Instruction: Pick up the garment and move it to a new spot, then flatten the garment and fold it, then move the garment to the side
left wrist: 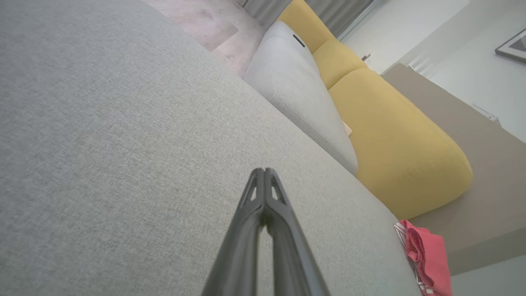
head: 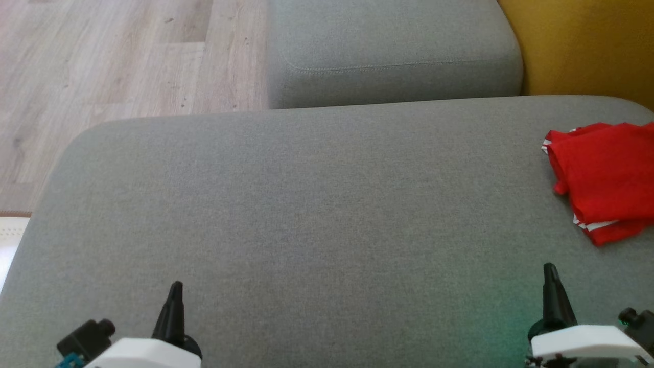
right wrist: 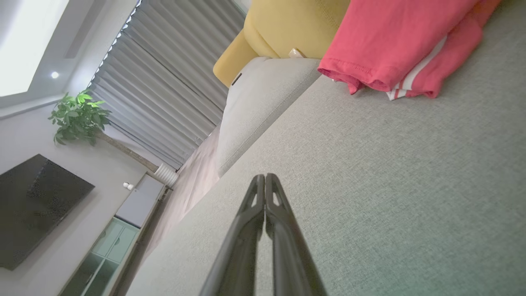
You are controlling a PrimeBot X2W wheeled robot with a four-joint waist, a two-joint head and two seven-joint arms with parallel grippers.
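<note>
The garment (head: 605,179), red with white stripes, lies bunched, perhaps loosely folded, at the grey cushion's (head: 306,204) right edge, ahead and right of the right gripper (head: 550,271), far from the left gripper (head: 175,287). Both grippers' fingers are pressed together, holding nothing.

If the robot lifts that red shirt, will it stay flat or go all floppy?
Probably floppy: the red shirt lies in soft, rumpled folds on the gray couch, so it would likely droop and unfold when lifted. It looks like thin cloth, so probably light. Pushed, it may bunch up rather than slide.
</note>
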